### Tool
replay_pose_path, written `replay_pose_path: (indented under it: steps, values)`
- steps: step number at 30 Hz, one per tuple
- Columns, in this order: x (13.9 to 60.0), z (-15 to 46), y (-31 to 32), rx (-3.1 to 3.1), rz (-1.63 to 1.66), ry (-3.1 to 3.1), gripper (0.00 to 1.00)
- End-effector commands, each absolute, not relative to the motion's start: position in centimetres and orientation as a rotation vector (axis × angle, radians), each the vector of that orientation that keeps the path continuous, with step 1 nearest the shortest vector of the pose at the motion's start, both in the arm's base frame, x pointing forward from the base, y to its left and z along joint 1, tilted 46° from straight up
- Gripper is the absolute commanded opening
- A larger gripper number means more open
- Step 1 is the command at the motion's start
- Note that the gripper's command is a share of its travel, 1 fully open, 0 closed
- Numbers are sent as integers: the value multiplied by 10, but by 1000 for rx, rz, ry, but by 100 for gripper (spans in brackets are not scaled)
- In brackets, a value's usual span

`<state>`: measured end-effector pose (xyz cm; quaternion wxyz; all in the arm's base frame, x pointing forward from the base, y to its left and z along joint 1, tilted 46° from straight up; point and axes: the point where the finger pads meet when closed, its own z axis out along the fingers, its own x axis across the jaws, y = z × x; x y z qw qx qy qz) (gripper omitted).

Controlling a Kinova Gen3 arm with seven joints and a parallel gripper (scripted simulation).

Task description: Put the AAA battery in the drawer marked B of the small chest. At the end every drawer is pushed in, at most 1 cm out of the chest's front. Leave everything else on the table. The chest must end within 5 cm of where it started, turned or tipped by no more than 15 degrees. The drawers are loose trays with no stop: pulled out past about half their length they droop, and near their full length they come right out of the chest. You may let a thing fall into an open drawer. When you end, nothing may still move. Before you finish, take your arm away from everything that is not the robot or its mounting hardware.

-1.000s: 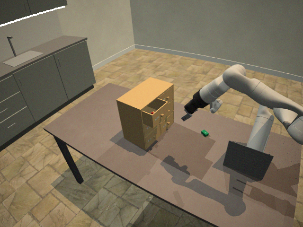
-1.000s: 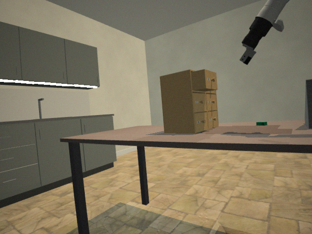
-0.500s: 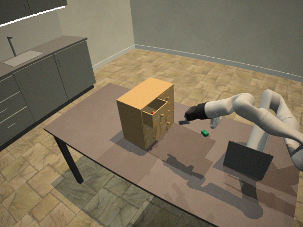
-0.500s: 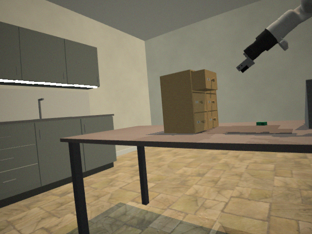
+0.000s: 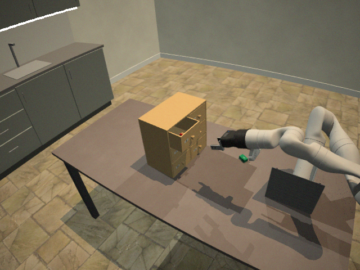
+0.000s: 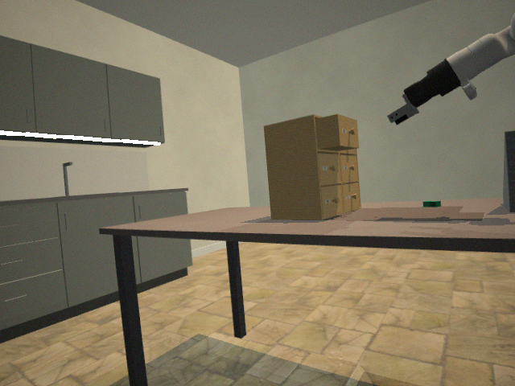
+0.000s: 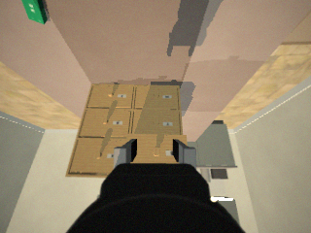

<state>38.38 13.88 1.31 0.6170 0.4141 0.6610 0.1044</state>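
The wooden chest (image 5: 155, 148) (image 6: 290, 166) (image 7: 108, 121) stands upright on the table, with two columns of three drawers. One top drawer (image 5: 185, 143) (image 6: 347, 132) (image 7: 162, 142) is pulled well out, looking nearly level; the others look pushed in. The label letters are too small to read. A small red thing (image 5: 180, 134) shows inside the open drawer near its front; it may be part of the battery, the rest is hidden. My gripper (image 5: 214, 143) (image 6: 393, 119) (image 7: 155, 147) is open and empty, in front of the open drawer and apart from it, tilted towards the chest.
A green box (image 5: 243, 158) (image 6: 431, 203) (image 7: 35, 10) lies on the table (image 5: 101, 139) (image 6: 187, 223) in front of the chest, on the arm's side. A dark upright panel (image 5: 294, 190) (image 6: 510, 172) stands near the arm's base.
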Motion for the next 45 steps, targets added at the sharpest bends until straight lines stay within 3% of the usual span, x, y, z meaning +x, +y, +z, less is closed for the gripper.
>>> replay_pose_path:
  steps: [1,5,6,32,45]
  values:
    - [384,14,143,944,272,1516,100]
    - [384,14,143,942,274,1515,100]
    - [384,14,143,942,274,1515,0]
    - [385,14,142,942,274,1515,0]
    - [409,8,138,940,278,1520,0]
